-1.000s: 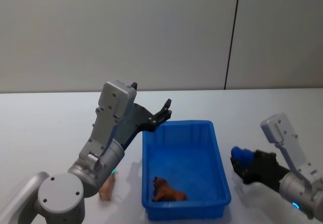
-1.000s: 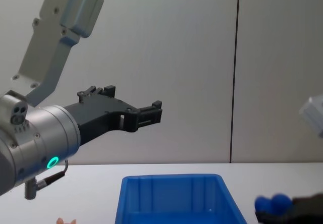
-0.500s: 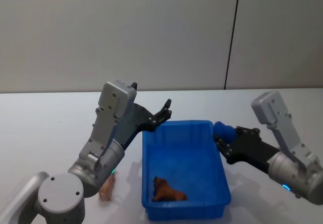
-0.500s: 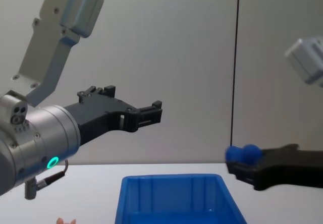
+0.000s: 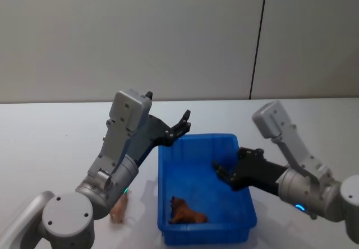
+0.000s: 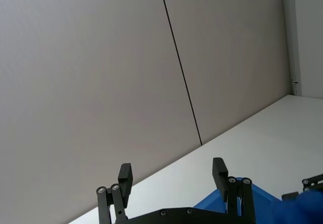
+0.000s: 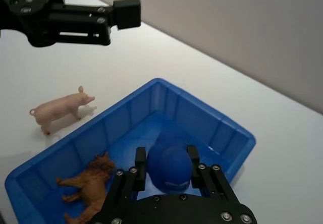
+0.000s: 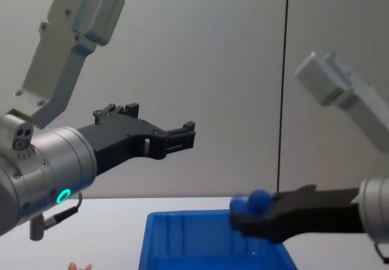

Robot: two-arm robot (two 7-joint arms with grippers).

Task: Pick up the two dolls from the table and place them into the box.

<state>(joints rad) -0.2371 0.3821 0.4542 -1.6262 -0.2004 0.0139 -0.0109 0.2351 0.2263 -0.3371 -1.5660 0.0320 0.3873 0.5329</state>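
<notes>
My right fingers (image 5: 224, 174) reach in from the lower right of the head view and hang over the middle of the blue box (image 5: 166, 181). They are closed on a rounded blue toy (image 7: 171, 166) – pinched between the two pads, a finger on each side. The open box lies straight beneath the toy, and I judge the next move turns on that: opening the fingers should drop it in, with no sideways travel needed. In the chest view the toy (image 8: 252, 202) sits above the box rim, not touching it.

My left fingers (image 5: 182, 127) hover just above the upper left corner of the box in the head view. They are spread wide and hold nothing.

A pink pig (image 5: 119, 208) lies on the white counter (image 5: 50, 148) at the lower left of the head view. It is just beside the box's left wall, apart from it, and close under my left arm. Its long axis runs roughly along that wall. The left fingers are the nearer pair, though they are raised well above it and point away toward the top of the frame.

A brown animal (image 5: 187, 212) already lies inside the box, in its lower part in the head view.

Counted – one box and three toys: one pink pig on the counter, one brown animal in the box, one blue toy in my grasp.
</notes>
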